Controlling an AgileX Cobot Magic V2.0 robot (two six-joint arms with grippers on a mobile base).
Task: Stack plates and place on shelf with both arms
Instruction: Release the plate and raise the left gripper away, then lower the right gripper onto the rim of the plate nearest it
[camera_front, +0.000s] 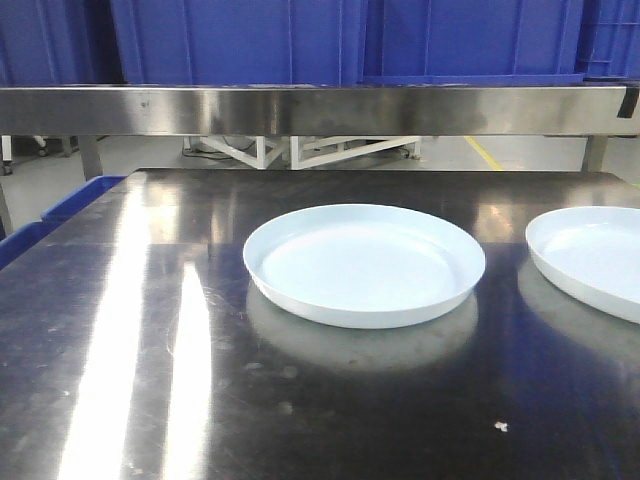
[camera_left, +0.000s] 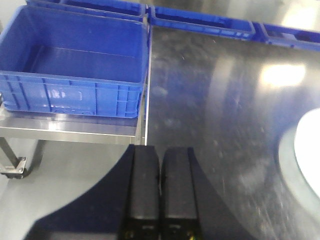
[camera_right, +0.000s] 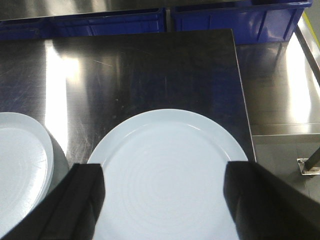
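Observation:
Two pale bluish-white plates rest on the steel table. One plate (camera_front: 365, 262) sits mid-table and the other plate (camera_front: 592, 256) is cut off at the right edge of the front view. My right gripper (camera_right: 165, 167) hovers open over the right-hand plate (camera_right: 167, 175), one dark finger (camera_right: 82, 200) on each side of it. The neighbouring plate (camera_right: 20, 165) shows at the left of that view. My left gripper (camera_left: 160, 157) is shut on nothing, near the table's left edge, with a plate's rim (camera_left: 309, 150) far to its right. The shelf (camera_front: 320, 108) spans the back. Neither arm shows in the front view.
Blue bins (camera_front: 330, 40) stand on the steel shelf. A blue crate (camera_left: 75, 55) sits on a lower steel stand left of the table, with more blue crates (camera_left: 200, 20) along the far edge. To the right of the table is a lower steel surface (camera_right: 280, 90).

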